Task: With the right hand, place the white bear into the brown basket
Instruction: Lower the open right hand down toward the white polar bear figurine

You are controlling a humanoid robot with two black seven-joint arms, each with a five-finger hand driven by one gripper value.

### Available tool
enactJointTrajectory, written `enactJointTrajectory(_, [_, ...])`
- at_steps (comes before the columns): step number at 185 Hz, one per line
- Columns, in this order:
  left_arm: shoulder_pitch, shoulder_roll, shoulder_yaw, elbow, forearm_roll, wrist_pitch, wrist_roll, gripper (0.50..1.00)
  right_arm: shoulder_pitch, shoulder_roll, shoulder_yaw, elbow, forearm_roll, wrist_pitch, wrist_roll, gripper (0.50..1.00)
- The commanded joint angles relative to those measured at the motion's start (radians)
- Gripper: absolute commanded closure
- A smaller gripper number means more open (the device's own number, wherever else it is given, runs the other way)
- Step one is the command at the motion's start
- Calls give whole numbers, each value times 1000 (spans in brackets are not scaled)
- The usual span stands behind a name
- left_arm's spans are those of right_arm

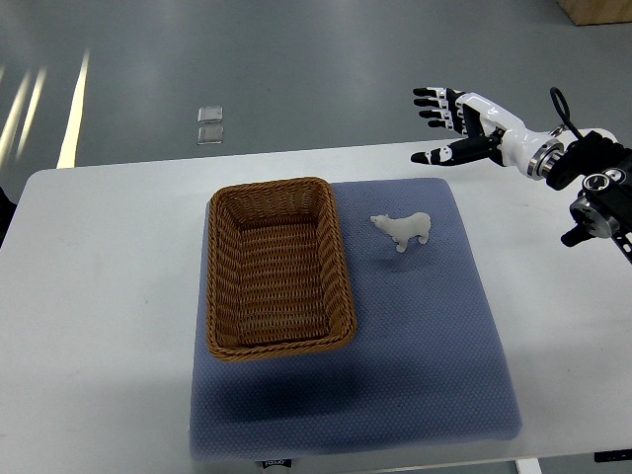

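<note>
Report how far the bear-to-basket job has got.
Nothing is done yet: the white bear stands on the blue mat, right of the brown basket, which holds nothing. In hand: the right hand hangs open above the table's far edge, holding nothing. Left: grasp the bear, carry it, drop it in.

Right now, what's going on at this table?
A robot is set up to put a toy bear into a basket. Its right hand hovers open above the table's far right edge, holding nothing. The white bear stands on the blue mat, just right of the brown basket, which is empty. The left arm isn't visible.
</note>
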Motion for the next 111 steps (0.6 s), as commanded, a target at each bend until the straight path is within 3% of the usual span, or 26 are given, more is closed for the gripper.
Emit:
enactJointTrajectory(1, [0, 0, 0, 0, 0, 0, 0, 500, 31, -25, -71, 15, -152, 20, 2, 574])
enactJointTrajectory(42, [0, 0, 0, 0, 0, 0, 0, 500, 60, -22, -181, 16, -416, 7, 2, 574])
enactJointTrajectory(111, [0, 0, 0, 0, 0, 0, 0, 500, 104, -5, -310, 16, -497, -23, -6, 576])
